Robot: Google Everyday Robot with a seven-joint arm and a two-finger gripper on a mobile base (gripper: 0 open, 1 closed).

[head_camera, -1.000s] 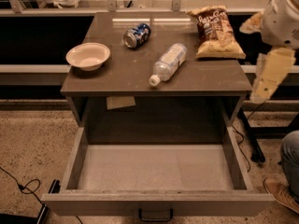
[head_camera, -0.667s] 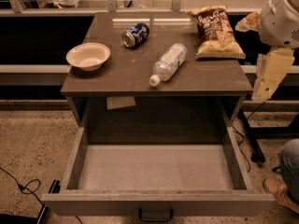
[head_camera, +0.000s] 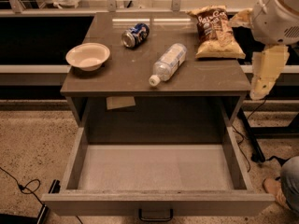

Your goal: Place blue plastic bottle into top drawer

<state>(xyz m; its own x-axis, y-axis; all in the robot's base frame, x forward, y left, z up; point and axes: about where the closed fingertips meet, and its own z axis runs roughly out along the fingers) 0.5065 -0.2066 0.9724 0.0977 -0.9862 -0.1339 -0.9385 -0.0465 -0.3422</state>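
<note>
The blue plastic bottle lies on its side on the brown cabinet top, white cap pointing toward the front edge. The top drawer is pulled fully open below it, with a bare light grey bottom and a dark handle on its front panel. My gripper hangs from the white arm at the right edge of the view, beside the cabinet's right front corner. It is to the right of the bottle, apart from it, and holds nothing that I can see.
A blue soda can lies on its side at the back of the top. A white bowl sits at the left and a chip bag at the back right. A person's leg and shoe are at the lower right. Cables run on the floor.
My arm and gripper have shifted slightly to the left, toward the cabinet. The bottle and the drawer have not moved.
</note>
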